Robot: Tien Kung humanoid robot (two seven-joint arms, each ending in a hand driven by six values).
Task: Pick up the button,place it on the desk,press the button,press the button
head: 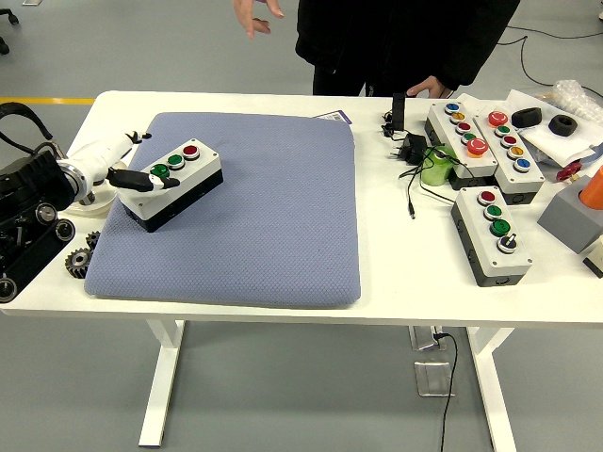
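A white button box (179,179) with a black base lies slantwise on the left part of the blue-grey mat (254,217). Its top carries a red button (190,151) and two green buttons (175,161). My left hand (132,169) reaches in from the left edge. Its fingers are spread and grip nothing. One dark fingertip (149,178) lies on the box top at the nearest green button (159,171); another finger points past the box's far corner. My right hand is out of view.
Three more button boxes (462,132) (510,143) (495,234) stand at the right beside a black adapter with cable (412,151). Gears (79,261) lie at the mat's left edge. A person stands at the far side, one hand raised (254,14), one hand on the table (429,88).
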